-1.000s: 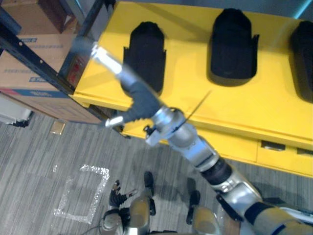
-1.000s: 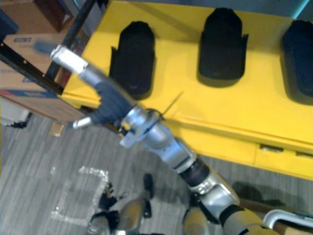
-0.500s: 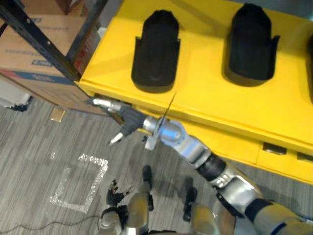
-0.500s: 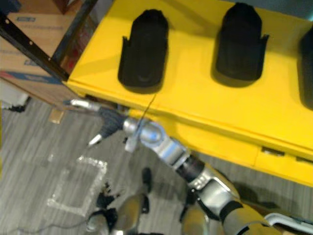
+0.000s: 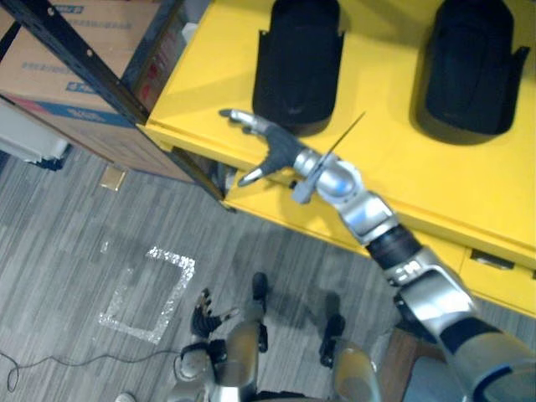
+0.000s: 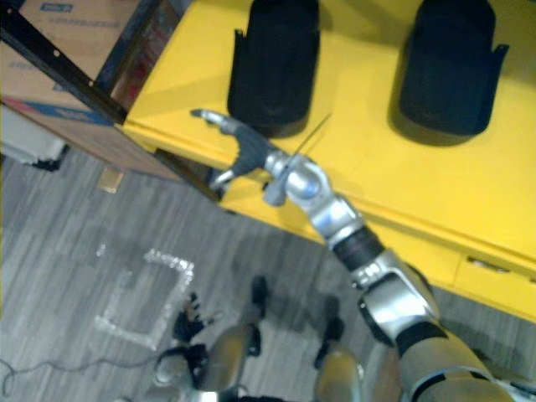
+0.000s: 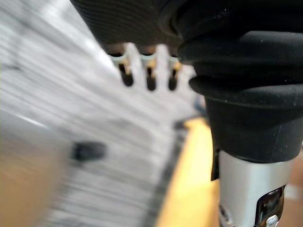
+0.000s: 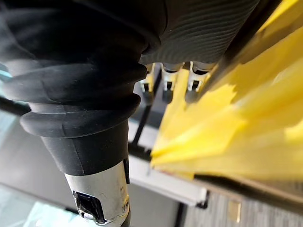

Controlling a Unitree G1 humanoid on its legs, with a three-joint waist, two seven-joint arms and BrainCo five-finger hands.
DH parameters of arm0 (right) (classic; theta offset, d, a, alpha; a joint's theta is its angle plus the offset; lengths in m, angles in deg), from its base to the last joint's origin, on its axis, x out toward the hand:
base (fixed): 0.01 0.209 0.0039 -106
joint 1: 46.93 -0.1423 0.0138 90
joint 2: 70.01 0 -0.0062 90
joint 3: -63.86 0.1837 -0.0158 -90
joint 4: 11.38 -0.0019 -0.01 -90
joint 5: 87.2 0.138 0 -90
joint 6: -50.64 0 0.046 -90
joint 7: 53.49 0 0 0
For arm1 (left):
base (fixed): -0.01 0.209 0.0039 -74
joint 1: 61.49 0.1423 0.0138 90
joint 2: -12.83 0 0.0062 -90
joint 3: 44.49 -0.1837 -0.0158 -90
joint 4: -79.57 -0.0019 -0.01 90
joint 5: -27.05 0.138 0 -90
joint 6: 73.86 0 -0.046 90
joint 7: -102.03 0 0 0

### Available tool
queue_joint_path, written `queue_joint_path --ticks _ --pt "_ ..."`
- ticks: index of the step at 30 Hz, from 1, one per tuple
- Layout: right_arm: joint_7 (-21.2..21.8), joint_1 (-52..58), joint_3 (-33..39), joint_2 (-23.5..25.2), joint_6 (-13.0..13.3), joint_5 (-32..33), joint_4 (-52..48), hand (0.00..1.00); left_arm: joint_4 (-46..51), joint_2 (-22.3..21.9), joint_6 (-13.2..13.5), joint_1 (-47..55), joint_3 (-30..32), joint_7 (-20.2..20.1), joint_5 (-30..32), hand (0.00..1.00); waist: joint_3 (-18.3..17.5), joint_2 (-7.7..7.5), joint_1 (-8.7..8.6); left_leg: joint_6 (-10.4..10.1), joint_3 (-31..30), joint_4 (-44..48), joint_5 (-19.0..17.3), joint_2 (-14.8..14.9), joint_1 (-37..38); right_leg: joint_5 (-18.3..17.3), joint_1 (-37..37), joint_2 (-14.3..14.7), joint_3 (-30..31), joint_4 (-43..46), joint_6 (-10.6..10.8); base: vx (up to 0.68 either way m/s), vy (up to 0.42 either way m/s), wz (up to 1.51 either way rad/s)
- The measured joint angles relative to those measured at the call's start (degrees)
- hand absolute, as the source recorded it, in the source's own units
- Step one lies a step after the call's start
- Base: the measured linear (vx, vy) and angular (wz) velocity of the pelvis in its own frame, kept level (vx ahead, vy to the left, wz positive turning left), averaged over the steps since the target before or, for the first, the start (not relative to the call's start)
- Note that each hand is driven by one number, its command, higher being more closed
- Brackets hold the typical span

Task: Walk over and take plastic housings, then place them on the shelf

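Right hand (image 5: 270,151) has come down and now sits above the yellow table (image 5: 402,180) near its front-left corner. Fingers straight and spread, thumb apart, holding nothing. It is just beside the near end of the left plastic housing (image 5: 297,63); cannot tell if they touch. Second housing (image 5: 473,67) stands well apart toward the table's right, both lying flat. Left hand (image 7: 149,75) hangs low over the grey floor, fingers relaxed, empty. Off the table's left edge: dark shelf post (image 5: 84,63), cardboard box (image 5: 75,42) behind it
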Motion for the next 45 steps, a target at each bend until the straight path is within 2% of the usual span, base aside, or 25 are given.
queue_joint_path --ticks 5,11,15,17,21,23,25,28,31,33,36,38,41,43,45 --pt "0.91 -2.25 -0.41 -1.47 1.22 0.08 3.04 0.0 2.5 0.03 -0.82 0.03 -0.74 0.09 -1.42 0.0 0.46 0.96 0.22 -0.01 -0.04 0.01 0.11 -0.02 0.27 -0.61 -0.11 -0.14 -0.02 0.97 -0.26 0.0 -0.006 0.0" --pt "-0.49 -6.91 -0.52 -2.57 5.65 1.71 10.54 0.0 2.53 0.06 -1.27 0.15 -1.35 -0.23 -2.44 0.0 1.31 2.76 1.61 -0.11 -0.11 0.0 0.2 0.14 0.02 -1.1 -0.91 -0.19 -0.05 2.24 -0.44 0.0 -0.011 0.0" --pt "-0.05 -6.88 -0.57 -2.75 8.01 2.8 10.58 0.0 2.64 0.11 -1.33 0.87 -1.32 -0.61 -2.47 0.0 1.32 2.78 1.82 -0.06 -0.12 0.0 0.39 0.05 -0.12 -1.15 -1.17 -0.33 -0.03 2.43 -0.46 0.0 0.0 0.0" --pt "-0.06 -6.63 -0.35 -2.49 8.16 3.53 8.31 0.0 2.65 0.11 -1.34 0.89 -1.32 -0.62 -2.58 0.0 1.32 2.77 1.74 -0.06 -0.08 0.01 0.41 0.07 -0.08 -1.15 -1.12 -0.31 0.0 2.42 -0.46 0.01 -0.016 0.0" --pt "-0.14 -2.97 2.74 -0.3 7.88 3.34 -8.33 0.0 2.63 0.1 -1.36 0.98 -1.35 -0.79 -2.55 0.0 1.32 2.77 1.19 -0.07 0.22 0.01 0.41 0.25 0.57 -1.14 -0.45 -0.11 0.16 2.06 -0.46 0.01 -0.017 -0.02" --pt "-0.14 -1.31 2.88 0.97 7.19 3.17 -13.95 0.0 2.66 0.09 -1.37 1.06 -1.34 -0.93 -2.5 0.0 1.3 2.73 1.06 -0.09 0.43 0.0 0.39 0.27 1.77 -1.13 0.8 -0.05 0.21 1.66 -0.45 0.01 -0.03 -0.06" --pt "-1.1 0.73 2.84 2.87 5.37 1.77 -21.06 0.0 2.68 0.05 -1.37 1.12 -1.15 -0.91 -2.29 0.0 1.31 2.69 0.17 -0.12 0.41 -0.01 0.32 0.32 2.8 -1.0 2.09 0.1 0.09 0.99 -0.31 0.0 0.0 0.0" --pt "-2.93 2.51 2.92 3.9 3.54 -0.52 -26.12 0.0 2.64 -0.12 -1.43 1.29 -1.14 -0.89 -2.11 0.0 1.24 2.51 -0.43 -0.01 1.14 -0.03 0.06 0.51 3.1 -0.4 2.47 0.29 0.31 -0.37 -0.14 -0.05 0.004 -0.12" --pt "-5.41 5.09 3.62 3.82 0.0 -5.15 -28.8 0.0 2.5 -0.19 -1.72 1.54 -0.97 -0.65 -1.61 0.0 0.9 1.79 -1.15 0.4 2.06 -0.04 -0.21 0.57 3.16 1.45 2.98 0.67 1.31 -2.64 0.29 -0.02 0.021 -0.17" --pt "-7.89 6.5 4.28 3.63 -6.35 -6.9 -28.61 0.0 1.94 -0.06 -2.05 1.81 -0.8 -0.17 -0.15 0.0 0.13 0.19 -1.31 0.5 3.38 -0.04 -0.26 0.66 3.17 3.18 3.35 0.99 2.4 -4.75 0.52 0.02 0.017 -0.24" --pt "-11.84 9.21 5.31 3.49 -12.02 -6.85 -27.01 0.0 1.62 -0.06 -2.44 1.86 -1.22 0.28 0.17 0.0 -0.7 -1.47 -1.61 0.52 4.22 -0.04 -0.27 0.72 3.52 4.55 4.09 1.27 3.25 -6.69 0.61 0.01 0.014 -0.14" --pt "-14.51 10.39 5.53 3.51 -13.08 -6.86 -24.98 0.0 0.25 -0.09 -2.42 1.79 -1.31 0.46 0.52 0.0 -0.87 -1.81 -1.86 0.52 4.7 -0.05 -0.27 0.85 3.92 4.91 4.28 1.35 3.68 -6.97 0.56 -0.01 0.006 -0.18" --pt "-20.26 10.93 6.71 3.8 -12.96 -6.9 -21.31 0.0 -1.85 -0.09 -2.4 1.96 -1.37 1.54 0.56 0.0 -0.87 -1.8 -2.0 0.36 5.1 -0.29 -0.42 1.49 4.18 5.49 4.36 2.01 4.43 -7.35 0.21 -0.05 -0.002 -0.14" --pt "-26.63 10.93 9.14 4.84 -12.13 -8.64 -17.42 0.0 -2.7 -0.11 -2.37 2.55 -1.82 1.93 0.56 0.0 -0.87 -1.8 -1.88 0.28 5.97 -0.29 -0.46 2.1 4.19 5.76 3.95 2.46 4.79 -7.38 0.02 -0.06 -0.01 -0.16" --pt "-31.09 10.95 11.0 5.29 -10.34 -10.44 -14.93 0.0 -2.6 -0.07 -2.19 2.66 -2.55 1.98 0.56 0.0 -0.87 -1.8 -2.03 0.24 6.1 -0.29 -0.43 2.13 4.19 5.8 3.9 2.46 4.82 -7.35 0.07 -0.02 -0.002 -0.03"
